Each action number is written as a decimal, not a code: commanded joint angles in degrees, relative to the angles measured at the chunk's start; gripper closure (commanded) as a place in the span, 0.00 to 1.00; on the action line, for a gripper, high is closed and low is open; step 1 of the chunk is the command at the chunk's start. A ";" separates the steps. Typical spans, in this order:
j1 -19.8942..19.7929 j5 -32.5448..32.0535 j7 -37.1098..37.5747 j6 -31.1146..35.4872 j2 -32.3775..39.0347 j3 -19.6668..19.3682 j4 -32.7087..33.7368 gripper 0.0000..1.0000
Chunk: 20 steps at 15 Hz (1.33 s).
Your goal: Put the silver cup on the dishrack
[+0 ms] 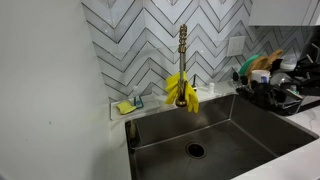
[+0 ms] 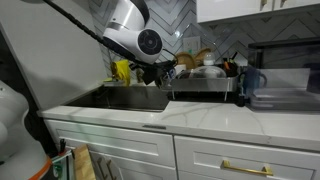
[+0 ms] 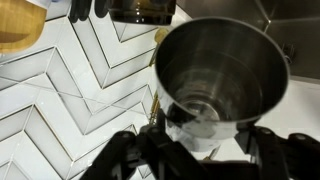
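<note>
The silver cup fills the wrist view, its open mouth facing the camera. My gripper is shut on its lower wall, with a dark finger on each side. In an exterior view my gripper hangs at the sink's far end, just beside the dishrack; the cup is hard to make out there. The silver metal dishrack stands on the counter to the right of the sink and holds several dishes. My arm is in that view.
The steel sink has a brass faucet draped with yellow gloves. A small clear sponge tray sits at the sink's left corner. A blue mug stands by the rack. Chevron tiles cover the wall behind.
</note>
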 commanded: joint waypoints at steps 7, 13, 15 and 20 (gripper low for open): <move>-2.81 2.22 -6.00 -7.20 7.55 2.25 5.56 0.60; -3.48 1.78 -7.01 -9.14 10.58 2.27 7.35 0.60; -3.81 1.71 -7.57 -9.75 11.26 2.19 7.72 0.60; -4.52 2.08 -9.17 -11.50 13.02 1.97 8.54 0.60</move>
